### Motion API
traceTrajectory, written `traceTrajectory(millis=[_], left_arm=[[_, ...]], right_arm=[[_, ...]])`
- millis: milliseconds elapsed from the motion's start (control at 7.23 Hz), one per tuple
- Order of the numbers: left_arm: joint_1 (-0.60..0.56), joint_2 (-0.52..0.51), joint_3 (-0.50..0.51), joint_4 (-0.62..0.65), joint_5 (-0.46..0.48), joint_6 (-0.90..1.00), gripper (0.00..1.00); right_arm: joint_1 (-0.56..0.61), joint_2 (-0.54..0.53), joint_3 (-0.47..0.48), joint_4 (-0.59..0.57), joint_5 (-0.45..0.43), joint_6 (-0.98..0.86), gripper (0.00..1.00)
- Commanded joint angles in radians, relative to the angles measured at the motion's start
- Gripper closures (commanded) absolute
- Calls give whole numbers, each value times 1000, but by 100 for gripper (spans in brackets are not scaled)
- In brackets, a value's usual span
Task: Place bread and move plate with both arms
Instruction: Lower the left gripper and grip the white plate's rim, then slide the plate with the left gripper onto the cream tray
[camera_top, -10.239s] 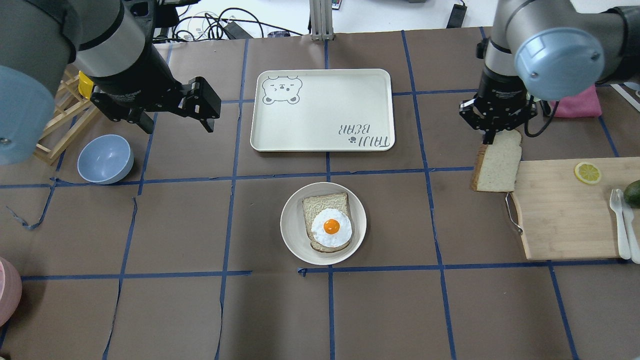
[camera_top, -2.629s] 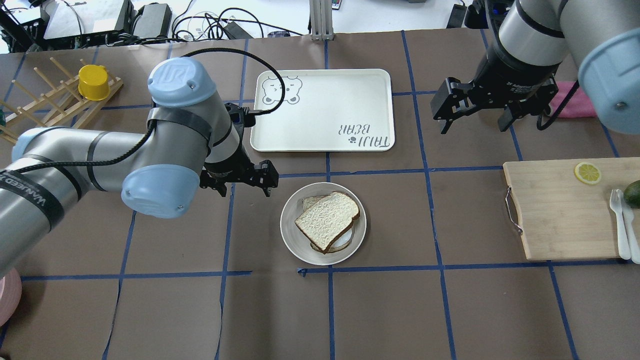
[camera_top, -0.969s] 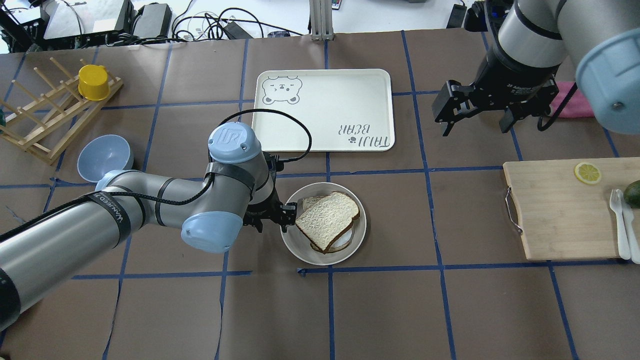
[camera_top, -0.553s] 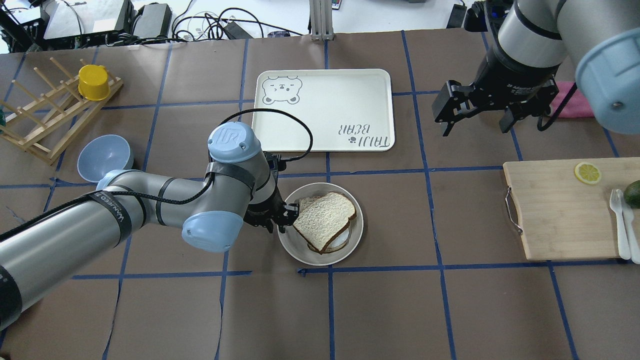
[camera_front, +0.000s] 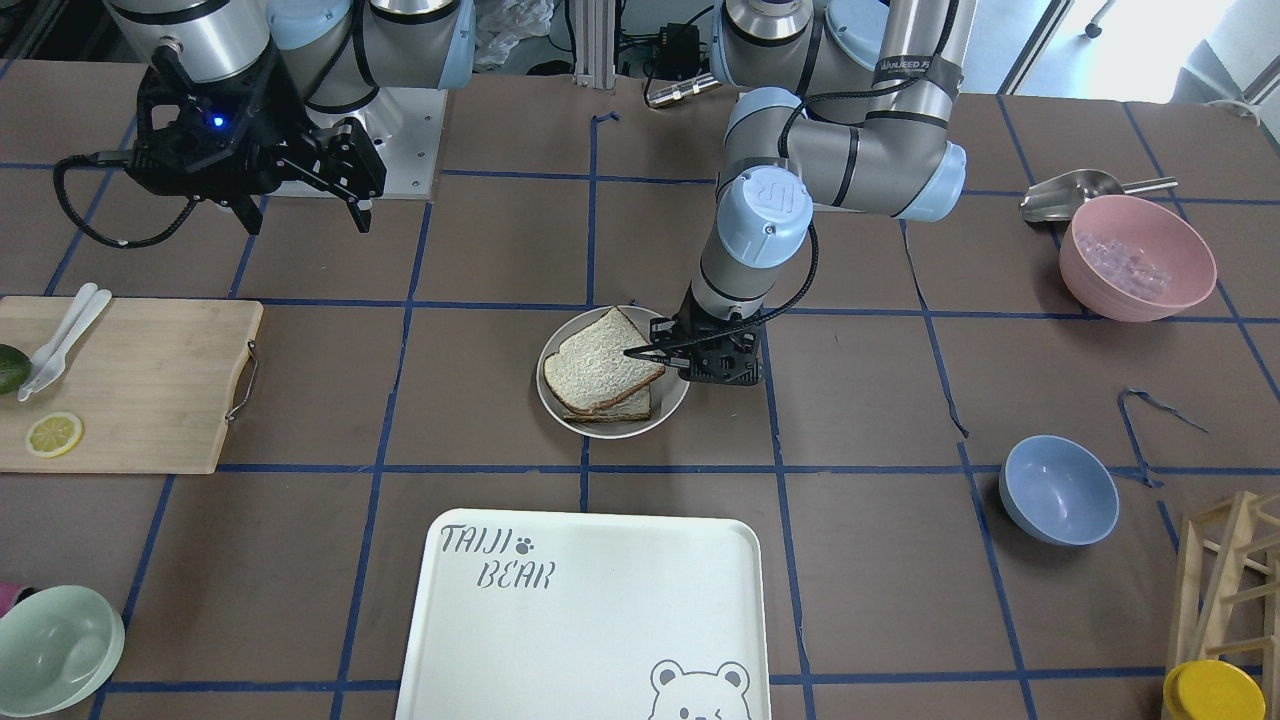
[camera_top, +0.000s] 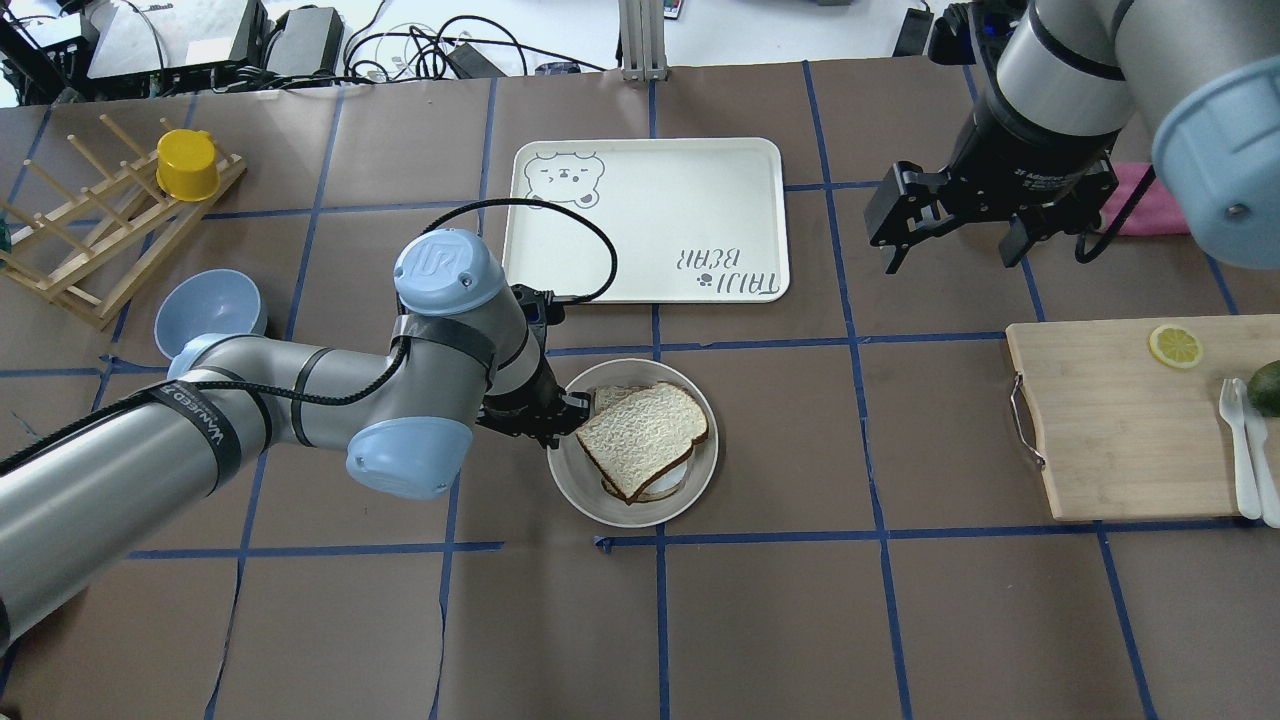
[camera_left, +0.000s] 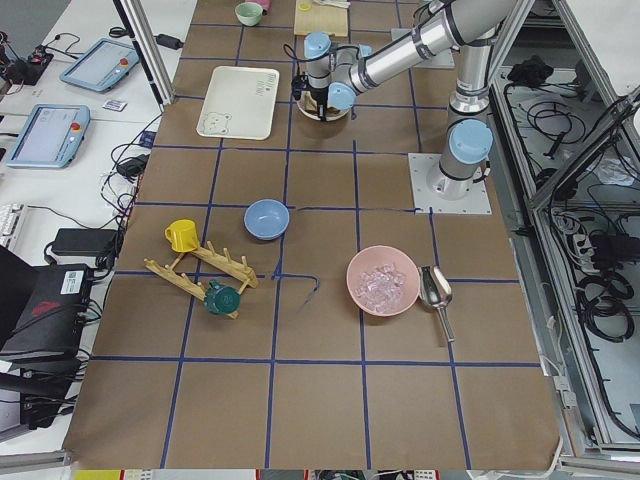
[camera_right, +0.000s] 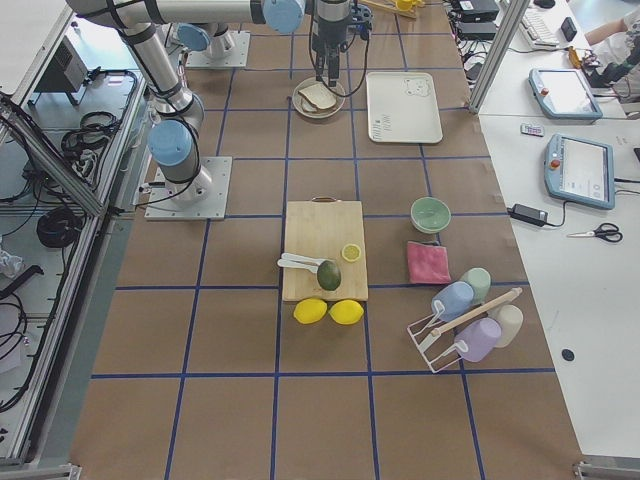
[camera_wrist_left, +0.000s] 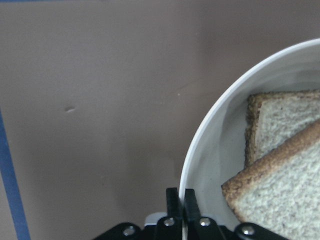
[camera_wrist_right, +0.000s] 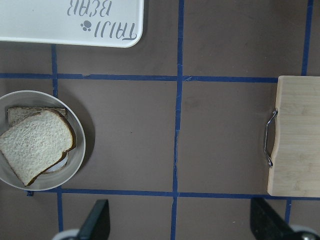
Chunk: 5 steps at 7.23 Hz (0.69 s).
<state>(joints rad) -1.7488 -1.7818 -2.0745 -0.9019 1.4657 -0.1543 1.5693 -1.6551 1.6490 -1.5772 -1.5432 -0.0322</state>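
The bread (camera_top: 640, 440) lies on the darker slice in the plate (camera_top: 600, 505), hiding the egg. My left gripper (camera_top: 560, 415) is shut on the plate's left rim; in the left wrist view its jaws (camera_wrist_left: 181, 197) pinch the white rim (camera_wrist_left: 210, 125), with the bread (camera_wrist_left: 285, 185) just inside. In the front view the left gripper (camera_front: 680, 360) sits at the right edge of the plate (camera_front: 610, 428). My right gripper (camera_top: 948, 258) is open and empty, high at the far right, away from the plate. Its wrist view shows the plate (camera_wrist_right: 80, 145) and bread (camera_wrist_right: 35, 142) at lower left.
The TAIJI BEAR tray (camera_top: 645, 220) lies just beyond the plate. A wooden cutting board (camera_top: 1120, 420) with lemon slice and cutlery is at right. A blue bowl (camera_top: 210, 315) and a wooden rack (camera_top: 100, 230) are at left. A pink bowl (camera_front: 1135, 255) stands nearer the robot.
The right gripper released the bread onto the plate and withdrew. The left gripper came in, shut on the plate's rim, and the plate has shifted slightly to the left.
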Motion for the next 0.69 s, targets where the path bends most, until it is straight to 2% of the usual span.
traceTrajectory(millis=[0,138,277,415,553], left_arm=[[101,62,13,-12,-69,4,100],[161,65,25,-17,-150,4,100],[198,27,81,-40,-203,4,100],[199,-10,179,-102,-253,4,100],[200,-81,309,-139,-249,2,100]], right_arm=[[0,0,0,2,0,0,0],[0,0,0,2,0,0,0],[0,0,0,2,0,0,0],[0,0,0,2,3,2,0],[0,0,0,2,2,2,0]])
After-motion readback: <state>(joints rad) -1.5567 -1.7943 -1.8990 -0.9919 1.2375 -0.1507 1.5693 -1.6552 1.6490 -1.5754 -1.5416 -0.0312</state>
